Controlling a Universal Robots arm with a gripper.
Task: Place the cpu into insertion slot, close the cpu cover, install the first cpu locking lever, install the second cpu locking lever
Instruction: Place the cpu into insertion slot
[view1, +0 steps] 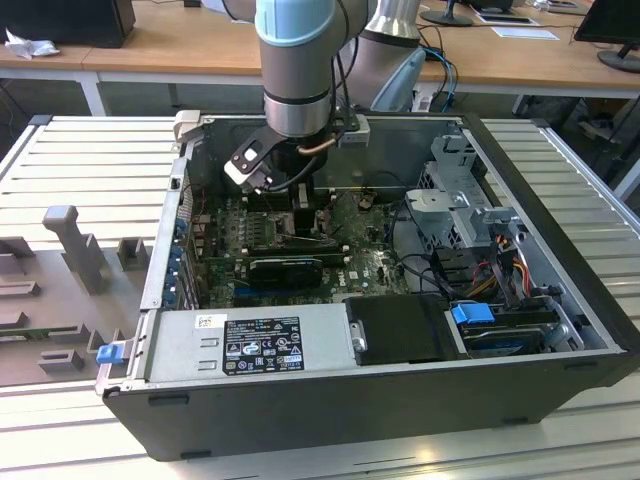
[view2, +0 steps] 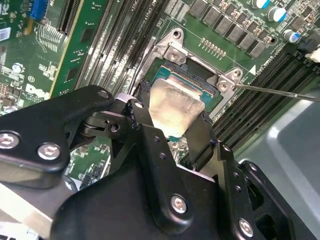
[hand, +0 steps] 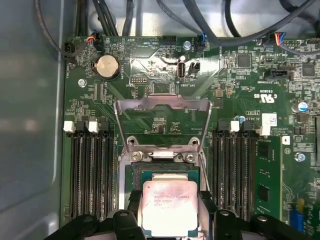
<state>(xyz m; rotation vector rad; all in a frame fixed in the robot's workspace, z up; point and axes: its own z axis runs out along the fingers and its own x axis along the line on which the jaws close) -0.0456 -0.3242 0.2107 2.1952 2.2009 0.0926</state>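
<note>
Silvery cpu (view2: 175, 106) over insertion slot (view2: 201, 74)

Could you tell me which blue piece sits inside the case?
The blue clip on the drive, exterior view's right; the blue tab sits outside the case.

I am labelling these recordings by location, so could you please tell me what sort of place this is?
Probably a robotics lab in an office-like room: a robot arm reaches into an open computer case on a slatted metal bench, its claw gripping a chip, with wooden desks behind.
</note>
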